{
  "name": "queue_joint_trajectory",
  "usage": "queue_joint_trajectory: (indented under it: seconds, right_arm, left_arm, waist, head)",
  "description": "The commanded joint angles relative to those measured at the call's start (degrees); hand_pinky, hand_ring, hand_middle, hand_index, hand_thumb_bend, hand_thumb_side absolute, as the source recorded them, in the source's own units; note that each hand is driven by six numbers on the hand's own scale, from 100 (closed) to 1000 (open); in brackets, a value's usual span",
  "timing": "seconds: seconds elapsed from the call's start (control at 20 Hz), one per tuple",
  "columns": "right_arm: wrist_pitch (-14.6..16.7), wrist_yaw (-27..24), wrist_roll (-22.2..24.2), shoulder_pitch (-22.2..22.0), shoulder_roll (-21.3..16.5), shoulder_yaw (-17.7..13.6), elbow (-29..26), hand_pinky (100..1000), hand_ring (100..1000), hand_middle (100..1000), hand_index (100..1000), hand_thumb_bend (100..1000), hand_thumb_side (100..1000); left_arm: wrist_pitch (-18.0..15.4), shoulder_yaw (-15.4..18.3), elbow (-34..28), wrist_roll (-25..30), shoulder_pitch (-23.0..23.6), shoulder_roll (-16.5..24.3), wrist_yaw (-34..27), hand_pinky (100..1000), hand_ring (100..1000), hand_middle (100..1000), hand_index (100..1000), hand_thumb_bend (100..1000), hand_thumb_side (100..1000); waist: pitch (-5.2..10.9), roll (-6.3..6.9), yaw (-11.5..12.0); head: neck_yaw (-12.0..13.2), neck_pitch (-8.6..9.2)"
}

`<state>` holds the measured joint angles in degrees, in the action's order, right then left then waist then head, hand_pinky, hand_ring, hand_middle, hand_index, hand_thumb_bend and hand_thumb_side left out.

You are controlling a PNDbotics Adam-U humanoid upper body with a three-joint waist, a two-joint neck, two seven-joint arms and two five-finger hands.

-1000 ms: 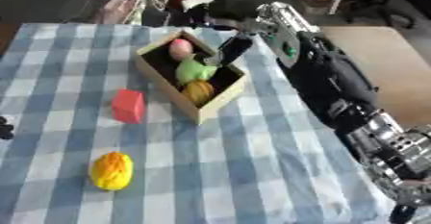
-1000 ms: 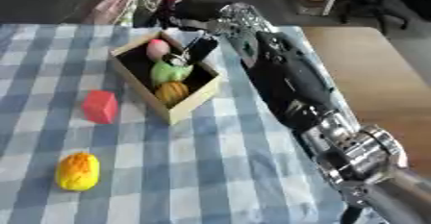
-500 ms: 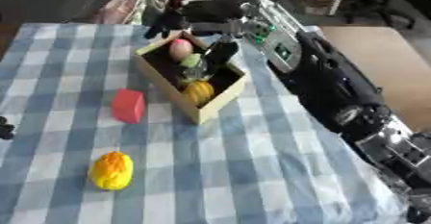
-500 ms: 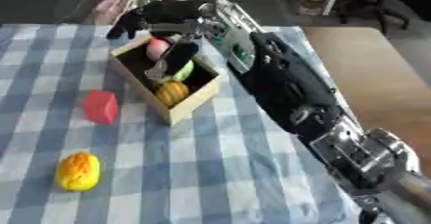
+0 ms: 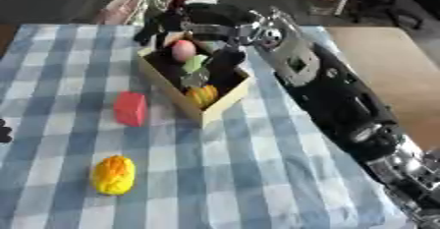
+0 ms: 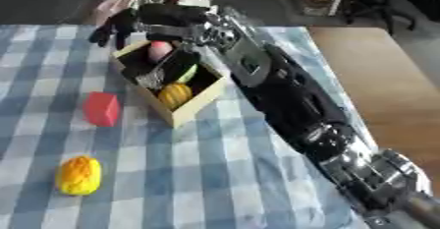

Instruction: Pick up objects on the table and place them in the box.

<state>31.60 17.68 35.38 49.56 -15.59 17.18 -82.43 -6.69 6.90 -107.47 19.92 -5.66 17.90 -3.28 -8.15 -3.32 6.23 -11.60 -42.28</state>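
Far left, at the worktop's (image 5: pixel 258 174) edge, a small dark shape (image 5: pixel 4 130) sits half out of view, same spot as before. Next along, the yellow fruit (image 5: pixel 113 174) lies on the blue-checked cloth near the front, and the red block (image 5: pixel 130 108) lies just left of the box; neither has shifted across the last second, and both are still outside the box.

Now the box (image 5: pixel 219 106) itself, tan-walled, set askew in the middle. Inside it a pink round thing (image 5: pixel 183 50) shows at the far end, a green thing (image 5: pixel 194 64) in the middle and an orange-yellow striped one (image 5: pixel 204 95) at the near end.

Here is the change: the right arm, coming in from the lower right, has swung further left. A second ago its hand hung over the box's right wall; half a second ago it was over the far rim; now the right hand (image 6: pixel 120 25) reaches past the box's far left corner, dark fingers (image 6: pixel 101 34) hanging downward and spread apart, relaxed, with nothing clamped in them. A dark part of the arm dips into the box beside the green thing.

Behind the box, at the cloth's far edge, a pale pink bundle (image 5: pixel 120 11) stays put.
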Motion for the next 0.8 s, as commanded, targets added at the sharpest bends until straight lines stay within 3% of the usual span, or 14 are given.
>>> queue_joint_trajectory:
  seconds: [0.05, 0.3, 0.8]
  right_arm:
    - [1.6, -4.5, 2.8, -0.7, 0.2, -2.6, -4.3, 795, 697, 768, 923, 100, 260]
    - [-2.9, -10.4, 1.6, -3.4, 0.5, -4.2, -7.8, 787, 682, 757, 918, 100, 274]
    - [-7.5, -15.7, 1.1, -5.7, 0.8, -6.3, -9.9, 781, 669, 742, 911, 100, 303]
  left_arm:
    - [-3.0, -1.3, -1.5, 1.0, -1.2, 5.8, 1.5, 730, 531, 574, 750, 100, 449]
    - [-8.5, -4.8, -0.2, 3.7, -2.8, 13.8, 5.6, 748, 566, 611, 772, 100, 294]
    - [-17.4, -16.8, 3.7, 14.2, -11.2, 23.9, 18.1, 793, 669, 731, 837, 100, 247]
  waist:
    - [0.67, 0.65, -0.3]
    - [0.59, 0.84, -1.2]
    - [0.82, 1.03, -3.1]
  head:
    - [0.3, 0.48]
    - [0.8, 0.52]
    - [2.2, 0.20]
